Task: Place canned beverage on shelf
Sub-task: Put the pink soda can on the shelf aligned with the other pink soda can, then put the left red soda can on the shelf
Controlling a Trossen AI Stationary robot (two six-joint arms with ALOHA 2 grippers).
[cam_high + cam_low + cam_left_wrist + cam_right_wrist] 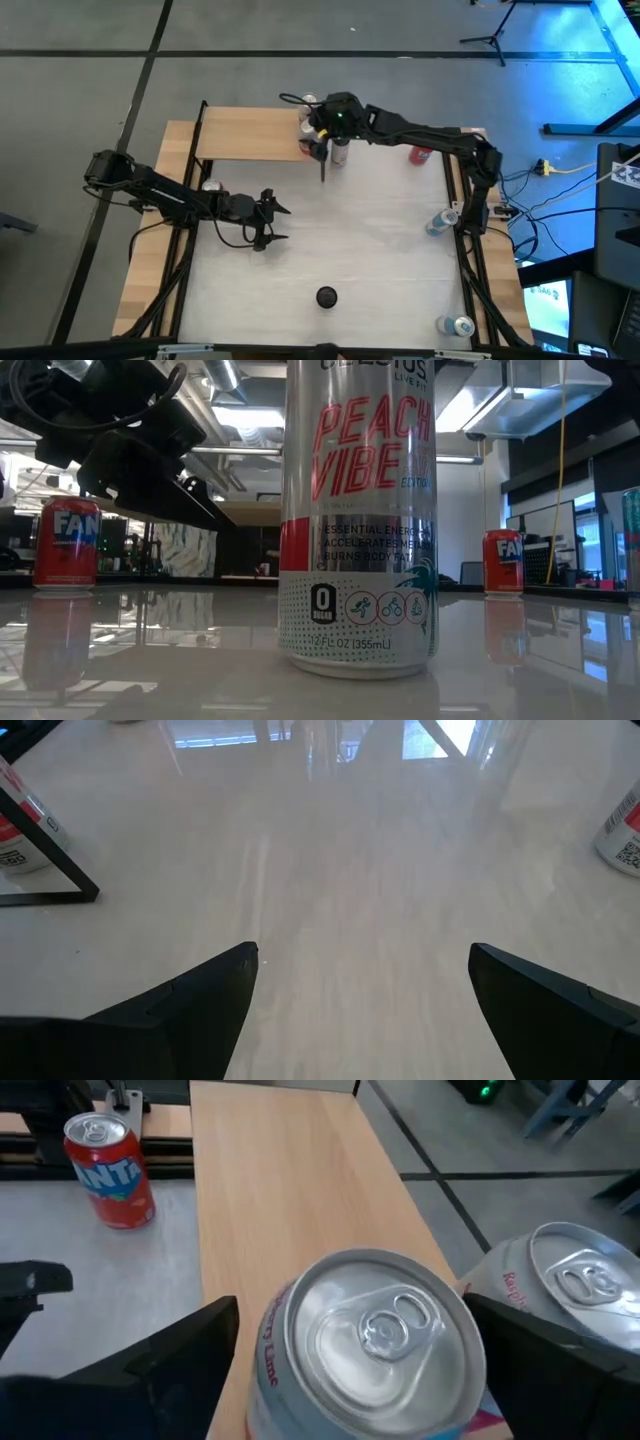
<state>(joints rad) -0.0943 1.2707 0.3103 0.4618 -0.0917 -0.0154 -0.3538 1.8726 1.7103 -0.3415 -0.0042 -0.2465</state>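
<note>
The left gripper (272,219), its dark fingers spread wide and holding nothing, is hovering over the whitish tabletop (380,240) at centre left of the high view; further right, the right gripper (350,1370) is reaching to upper centre, its dark fingers (180,1350) set apart on either side of a silver aluminium beverage can with a pull-tab top (370,1335), though whether they are actually pressing it I cannot tell. That can is sitting at the right end of the light-tan wooden shelf board with its black metal frame (245,133), just beside a second silver can (570,1285); it is standing upright, long axis vertical, tab facing up. The placing looks nearly done to me; letting go and pulling away seem to be what is left; other cans are waiting on the table.
</note>
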